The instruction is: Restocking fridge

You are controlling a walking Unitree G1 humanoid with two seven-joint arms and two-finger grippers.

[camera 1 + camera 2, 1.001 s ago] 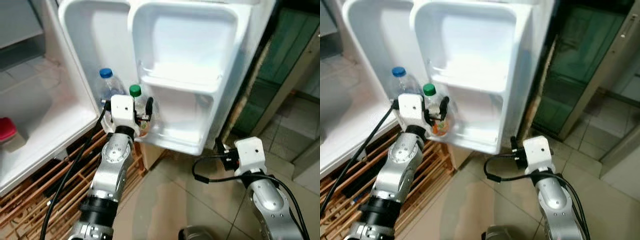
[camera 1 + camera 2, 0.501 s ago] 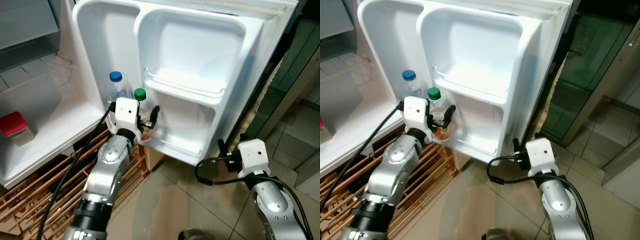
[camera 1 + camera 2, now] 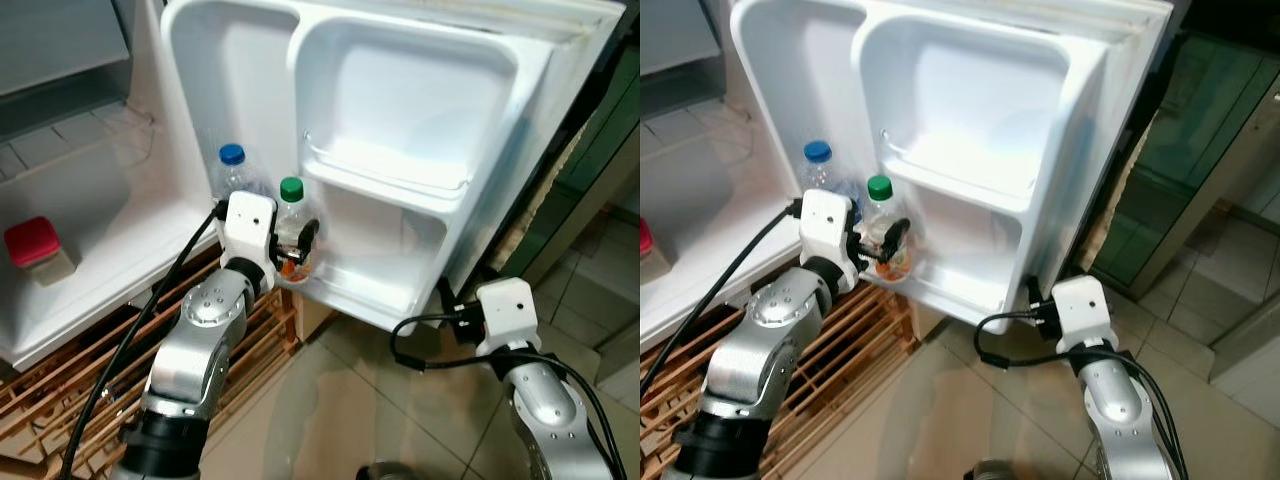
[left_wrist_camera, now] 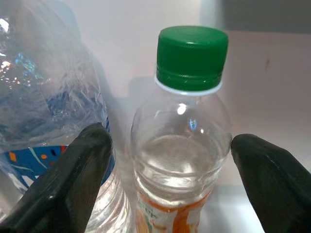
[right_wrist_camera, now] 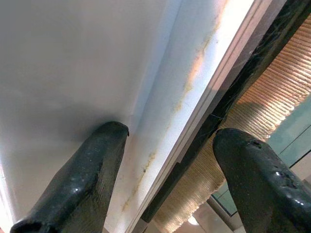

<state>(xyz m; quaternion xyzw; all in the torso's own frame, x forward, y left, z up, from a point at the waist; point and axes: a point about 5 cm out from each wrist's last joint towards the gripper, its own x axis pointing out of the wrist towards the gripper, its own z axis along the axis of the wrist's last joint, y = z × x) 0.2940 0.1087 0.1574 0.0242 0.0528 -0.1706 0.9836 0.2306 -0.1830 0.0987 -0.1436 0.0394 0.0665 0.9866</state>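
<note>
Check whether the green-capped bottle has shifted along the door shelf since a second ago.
No. The green-capped bottle keeps its place beside the blue-capped bottle on the fridge door; the whole picture shifted because the camera moved.

On the bottom door shelf [image 3: 345, 290] of my open fridge door, at its end toward the fridge body, a green-capped bottle [image 3: 292, 222] stands upright just beside a blue-capped water bottle [image 3: 232, 175], while the upper door shelf [image 3: 390, 172] holds nothing.
</note>
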